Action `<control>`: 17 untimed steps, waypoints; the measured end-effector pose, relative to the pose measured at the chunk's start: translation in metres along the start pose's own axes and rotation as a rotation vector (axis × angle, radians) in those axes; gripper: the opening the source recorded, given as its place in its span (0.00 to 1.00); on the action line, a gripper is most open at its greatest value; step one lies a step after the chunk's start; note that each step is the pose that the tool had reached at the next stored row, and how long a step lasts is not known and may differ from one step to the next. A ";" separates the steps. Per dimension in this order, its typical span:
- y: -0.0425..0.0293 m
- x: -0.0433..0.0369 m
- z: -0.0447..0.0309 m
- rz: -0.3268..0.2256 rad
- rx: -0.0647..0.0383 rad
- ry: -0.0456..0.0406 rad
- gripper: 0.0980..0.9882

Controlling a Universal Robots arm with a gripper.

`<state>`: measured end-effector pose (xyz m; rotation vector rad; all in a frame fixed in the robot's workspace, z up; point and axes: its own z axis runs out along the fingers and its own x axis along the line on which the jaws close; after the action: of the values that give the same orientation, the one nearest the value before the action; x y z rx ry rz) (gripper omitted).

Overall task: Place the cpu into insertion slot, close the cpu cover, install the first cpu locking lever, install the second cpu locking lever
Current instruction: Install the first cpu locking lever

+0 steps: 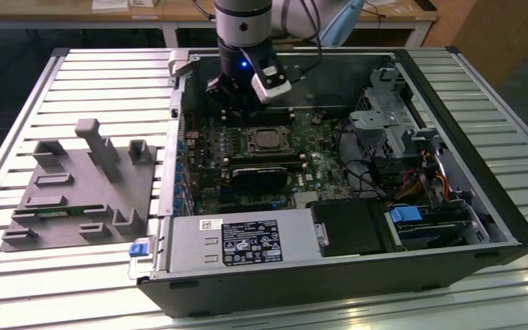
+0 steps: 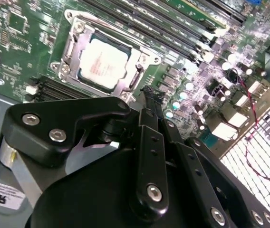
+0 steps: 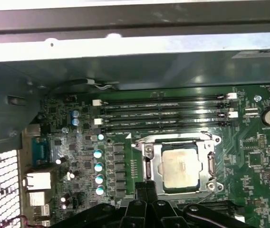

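Observation:
The cpu lies flat in the motherboard socket, its pale metal top showing in both wrist views and in the exterior view. The silvery cpu cover is folded down around it as a frame. My gripper hangs just beside one edge of the socket, its black fingers shut together with nothing seen between them. In the exterior view the gripper is over the board at the case's far side, close to the socket.
Memory slots run along the socket's far side. The open case holds a drive cage, a power supply and a black card. A grey fixture sits at the exterior view's left.

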<state>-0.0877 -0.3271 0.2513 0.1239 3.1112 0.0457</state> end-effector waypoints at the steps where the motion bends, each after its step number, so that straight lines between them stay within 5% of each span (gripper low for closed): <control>1: -0.0001 0.0015 0.0000 0.000 -0.002 0.0000 0.00; 4: -0.0004 0.0050 -0.0001 0.001 -0.023 0.0017 0.00; 17: -0.0018 0.0195 -0.0005 0.006 -0.217 0.0172 0.00</control>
<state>-0.1073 -0.3273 0.2513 0.1284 3.0964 0.3844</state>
